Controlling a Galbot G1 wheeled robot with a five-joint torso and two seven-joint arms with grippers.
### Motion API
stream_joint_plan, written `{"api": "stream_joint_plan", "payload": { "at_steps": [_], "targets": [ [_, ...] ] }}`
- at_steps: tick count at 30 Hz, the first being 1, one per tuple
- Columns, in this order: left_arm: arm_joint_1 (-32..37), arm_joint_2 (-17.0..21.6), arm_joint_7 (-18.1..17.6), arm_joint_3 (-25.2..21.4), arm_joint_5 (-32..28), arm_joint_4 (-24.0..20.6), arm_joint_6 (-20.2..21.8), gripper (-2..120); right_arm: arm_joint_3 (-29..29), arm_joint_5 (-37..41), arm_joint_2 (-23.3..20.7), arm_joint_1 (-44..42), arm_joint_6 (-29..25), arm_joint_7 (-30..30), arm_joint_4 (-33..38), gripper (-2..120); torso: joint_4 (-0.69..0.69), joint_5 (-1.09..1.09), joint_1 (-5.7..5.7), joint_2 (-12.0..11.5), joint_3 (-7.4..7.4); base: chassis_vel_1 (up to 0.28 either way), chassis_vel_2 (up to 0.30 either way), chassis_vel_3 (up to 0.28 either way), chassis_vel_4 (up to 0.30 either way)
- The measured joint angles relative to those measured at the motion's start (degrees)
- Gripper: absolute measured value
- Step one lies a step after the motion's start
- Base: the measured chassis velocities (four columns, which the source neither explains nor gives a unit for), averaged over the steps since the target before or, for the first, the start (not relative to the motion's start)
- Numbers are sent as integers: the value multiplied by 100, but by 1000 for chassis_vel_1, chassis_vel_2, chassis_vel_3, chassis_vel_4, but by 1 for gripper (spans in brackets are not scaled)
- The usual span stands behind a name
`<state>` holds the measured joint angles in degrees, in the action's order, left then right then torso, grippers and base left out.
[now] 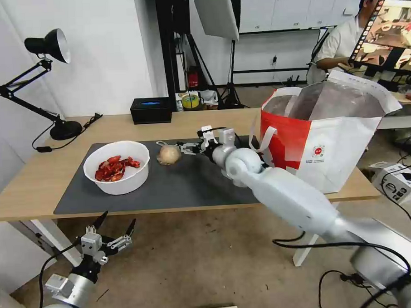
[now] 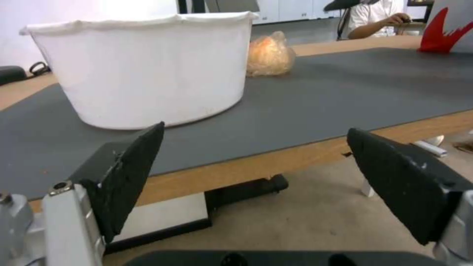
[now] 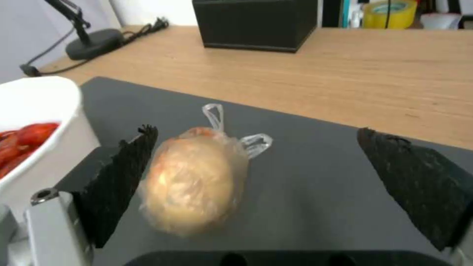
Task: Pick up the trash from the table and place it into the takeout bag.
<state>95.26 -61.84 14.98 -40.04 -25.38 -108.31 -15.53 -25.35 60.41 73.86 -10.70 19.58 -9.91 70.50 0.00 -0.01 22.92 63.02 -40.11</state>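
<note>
On the dark mat [image 1: 193, 182] of the table [image 1: 34, 179] stands the trash: a white bowl [image 1: 117, 169] of red crayfish shells, and to its right a knotted clear bag with a beige lump [image 1: 168, 154]. My right gripper [image 1: 181, 148] reaches over the mat and stands open just right of the lump. In the right wrist view the lump [image 3: 192, 184] lies between the spread fingers [image 3: 123, 177], close to one of them, with the bowl [image 3: 34, 111] beside it. The takeout bag [image 1: 332, 139] stands open at the table's right end. My left gripper [image 1: 118, 219] is held open in front of the table's front edge, facing the bowl [image 2: 147, 70].
A black box with a blue top [image 1: 151, 110] sits at the table's back edge, and a tape roll is behind the table. A black desk lamp [image 1: 53, 88] stands at the back left. On the floor at right lie a cardboard box [image 1: 399, 182] and cables.
</note>
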Motion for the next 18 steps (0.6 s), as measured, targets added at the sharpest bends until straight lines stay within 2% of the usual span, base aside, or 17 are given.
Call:
{"api": "stream_joint_plan", "payload": {
  "at_steps": [3, 6, 10, 18],
  "targets": [
    [-12, -13, -3, 6, -1, -11, -1, 100, -3, -6, 229, 134, 89, 140, -339, 100, 1, 0, 0, 0, 0, 0, 0, 0, 0],
    [-12, -16, -3, 10, -1, -14, -1, 100, -3, -9, 270, 154, 104, 159, -393, 100, 0, 0, 0, 0, 0, 0, 0, 0, 0],
    [-24, -26, -5, 52, 7, -29, 1, 100, -58, -210, 653, 278, 264, 456, -921, 100, -1, 0, 0, 0, 1, 0, 0, 0, 0],
    [-36, -40, -5, 63, 7, -16, -1, 100, -106, -650, 955, 353, 236, 976, -1428, 100, 1, 1, -1, 1, 1, 0, 0, 0, 0]
  ]
}}
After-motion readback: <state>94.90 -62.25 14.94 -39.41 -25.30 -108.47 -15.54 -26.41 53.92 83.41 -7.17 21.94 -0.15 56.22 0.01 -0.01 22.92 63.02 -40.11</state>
